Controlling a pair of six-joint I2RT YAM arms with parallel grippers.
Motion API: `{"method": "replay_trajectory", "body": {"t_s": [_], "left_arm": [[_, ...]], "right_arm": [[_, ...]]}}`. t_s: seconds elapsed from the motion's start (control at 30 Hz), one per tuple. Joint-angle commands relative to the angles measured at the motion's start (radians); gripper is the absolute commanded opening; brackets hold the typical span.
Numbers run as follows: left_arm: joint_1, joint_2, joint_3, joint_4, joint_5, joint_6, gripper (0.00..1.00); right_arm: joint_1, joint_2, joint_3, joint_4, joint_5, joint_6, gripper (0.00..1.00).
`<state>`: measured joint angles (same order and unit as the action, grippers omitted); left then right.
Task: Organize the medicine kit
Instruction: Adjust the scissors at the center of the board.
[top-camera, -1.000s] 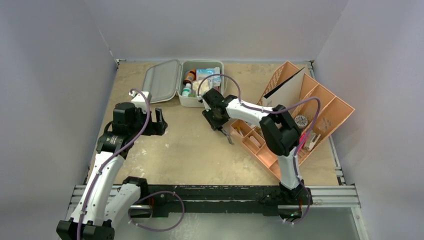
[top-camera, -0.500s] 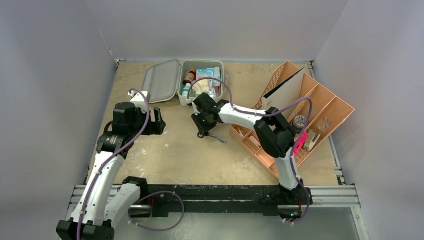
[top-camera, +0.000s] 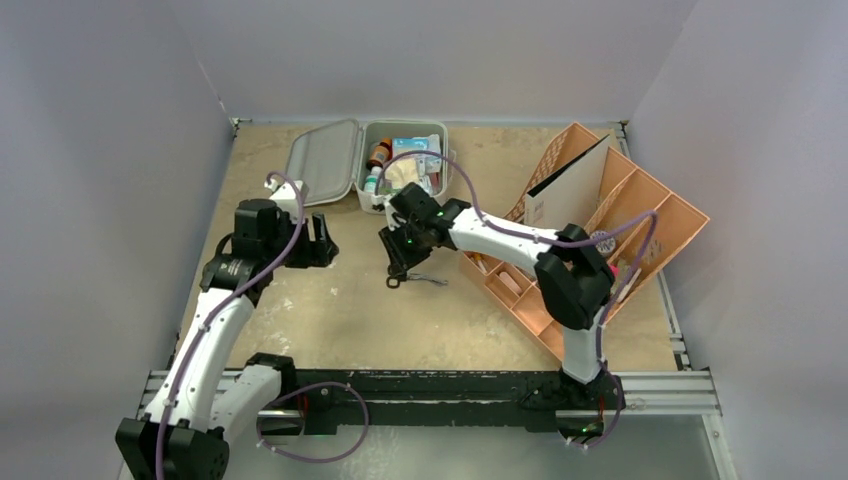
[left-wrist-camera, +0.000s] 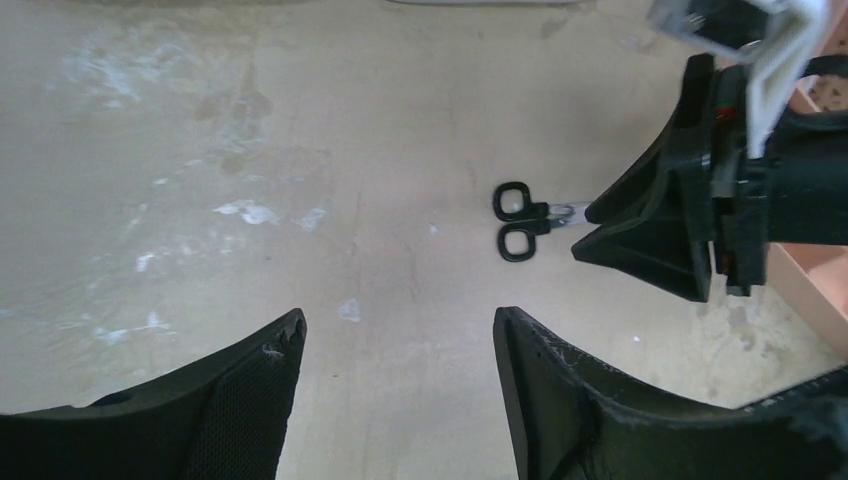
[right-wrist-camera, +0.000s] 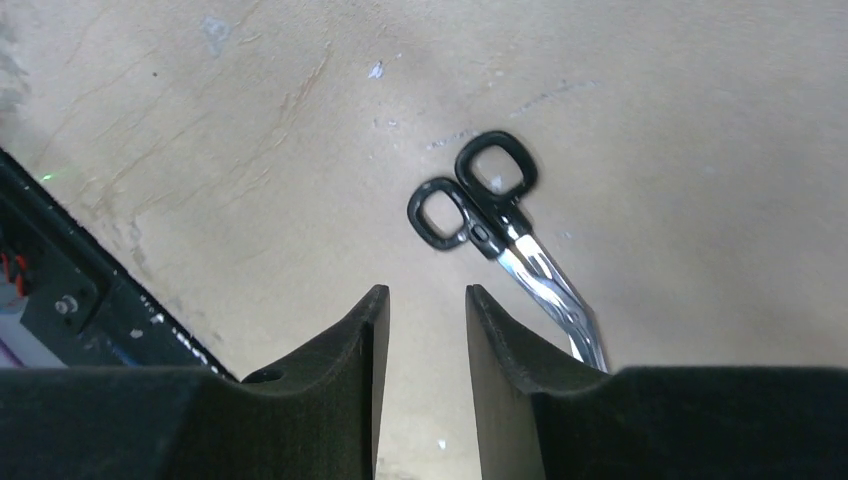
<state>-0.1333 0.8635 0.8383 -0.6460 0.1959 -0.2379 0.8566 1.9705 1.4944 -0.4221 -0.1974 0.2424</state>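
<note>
Both my pincers hold nothing: left pincer wide apart, right pincer narrowly apart beside scissors on the tabletop. Medicine kit lies open at the far edge, its labels too small to read.

Right gripper jaws slightly parted, nothing between them. Scissors lie flat on the tabletop just past the tips, 2 black loops toward 11 o'clock, blades running to 5 o'clock behind one finger. Black rail at 8 o'clock.
</note>
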Motion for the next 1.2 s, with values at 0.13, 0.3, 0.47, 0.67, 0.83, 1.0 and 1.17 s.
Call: {"method": "replay_trajectory", "body": {"t_s": [0.13,0.3,0.47,0.67,0.83,1.0,1.17], "left_arm": [[-0.005,0.093,-0.046,0.147,0.288,-0.128,0.64],[-0.005,0.161,-0.124,0.257,0.408,-0.226,0.60],[-0.005,0.262,-0.070,0.192,0.445,-0.174,0.59],[-0.005,0.246,-0.092,0.215,0.445,-0.192,0.59],[-0.005,0.232,-0.077,0.185,0.411,-0.166,0.58],[-0.005,0.237,-0.064,0.188,0.427,-0.174,0.58],[-0.005,0.252,-0.083,0.212,0.428,-0.202,0.56]], "right_arm": [[-0.065,-0.149,-0.102,-0.123,0.109,-0.069,0.34],[-0.094,-0.150,-0.146,-0.133,0.114,-0.089,0.33],[-0.124,-0.119,-0.182,-0.079,0.073,-0.092,0.32],[-0.126,-0.080,-0.195,-0.070,0.067,-0.101,0.28],[-0.126,-0.059,-0.193,-0.088,0.070,-0.117,0.27],[-0.126,-0.049,-0.199,-0.083,0.056,-0.131,0.27],[-0.125,-0.038,-0.210,-0.074,0.040,-0.117,0.28]]}}
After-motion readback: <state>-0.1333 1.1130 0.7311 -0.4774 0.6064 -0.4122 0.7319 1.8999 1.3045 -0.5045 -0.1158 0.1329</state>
